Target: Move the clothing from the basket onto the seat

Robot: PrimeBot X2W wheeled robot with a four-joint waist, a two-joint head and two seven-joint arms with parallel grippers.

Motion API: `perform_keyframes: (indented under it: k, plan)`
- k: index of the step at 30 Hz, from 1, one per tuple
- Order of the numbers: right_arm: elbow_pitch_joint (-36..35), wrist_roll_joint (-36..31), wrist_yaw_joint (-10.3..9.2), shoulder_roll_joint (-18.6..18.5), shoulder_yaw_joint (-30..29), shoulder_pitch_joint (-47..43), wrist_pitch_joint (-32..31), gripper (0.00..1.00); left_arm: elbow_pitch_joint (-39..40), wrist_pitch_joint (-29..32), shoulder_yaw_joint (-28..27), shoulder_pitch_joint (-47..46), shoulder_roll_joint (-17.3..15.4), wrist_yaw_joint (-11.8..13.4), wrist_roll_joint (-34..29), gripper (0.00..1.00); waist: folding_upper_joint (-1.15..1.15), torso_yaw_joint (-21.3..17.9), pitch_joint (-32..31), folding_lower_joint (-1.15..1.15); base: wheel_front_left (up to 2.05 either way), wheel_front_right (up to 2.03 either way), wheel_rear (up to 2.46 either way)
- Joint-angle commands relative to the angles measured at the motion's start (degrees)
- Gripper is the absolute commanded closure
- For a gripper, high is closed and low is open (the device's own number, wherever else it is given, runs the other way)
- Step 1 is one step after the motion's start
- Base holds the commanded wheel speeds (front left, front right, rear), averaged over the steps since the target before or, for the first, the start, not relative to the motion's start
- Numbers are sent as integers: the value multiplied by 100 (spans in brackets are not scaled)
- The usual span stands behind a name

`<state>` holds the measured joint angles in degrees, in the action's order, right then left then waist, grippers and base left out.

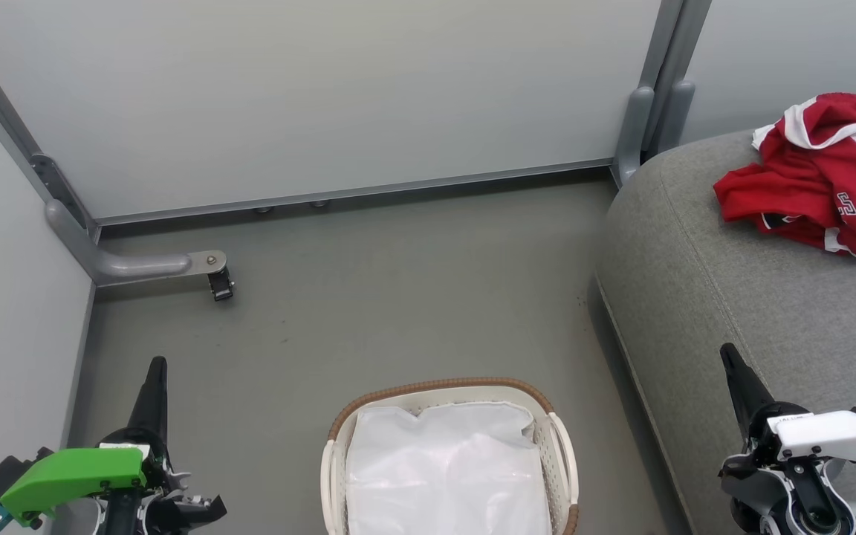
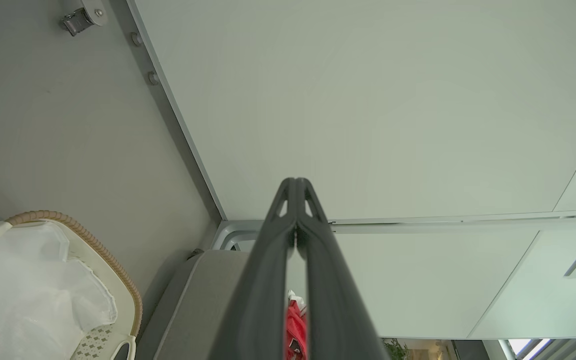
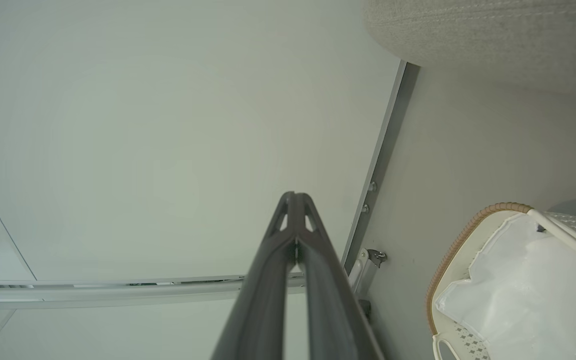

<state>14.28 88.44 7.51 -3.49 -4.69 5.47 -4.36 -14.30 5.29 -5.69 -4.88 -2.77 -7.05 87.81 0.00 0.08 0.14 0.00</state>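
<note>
The red clothing [image 1: 822, 174] with white trim lies crumpled on the grey seat [image 1: 740, 297] at the far right; a sliver of it [image 2: 295, 330] shows between my left fingers. The white basket [image 1: 558, 453] with its brown woven rim stands on the floor at the bottom centre, holding just the white liner sheet [image 1: 446, 475]. My left gripper [image 1: 156, 368] is shut and empty at the lower left, away from the basket [image 2: 118, 280]. My right gripper [image 1: 729, 355] is shut and empty over the seat's front edge, right of the basket [image 3: 463, 240].
Pale partition walls [image 1: 309, 96] close off the back and left. A grey metal foot with a caster [image 1: 216, 279] juts onto the grey floor [image 1: 398, 297] at the left, and grey posts [image 1: 655, 111] stand by the seat's far corner.
</note>
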Motion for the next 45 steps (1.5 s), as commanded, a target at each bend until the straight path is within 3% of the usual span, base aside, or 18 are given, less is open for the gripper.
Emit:
perform_keyframes:
  k: [1,12,45]
  plan:
    - [-33,116,-3,-27,-33,86,-44,100,30,31,-41,-134,-30,-36,119,100,0,-1,0,0,0,0,0]
    - [-47,506,-3,-21,-108,89,-168,100,34,141,-102,-179,-30,-64,486,100,0,-7,3,0,0,0,0]
    - [-40,441,-3,9,-140,87,-190,100,30,147,-102,-171,-25,-59,466,100,0,-8,3,0,0,0,0]
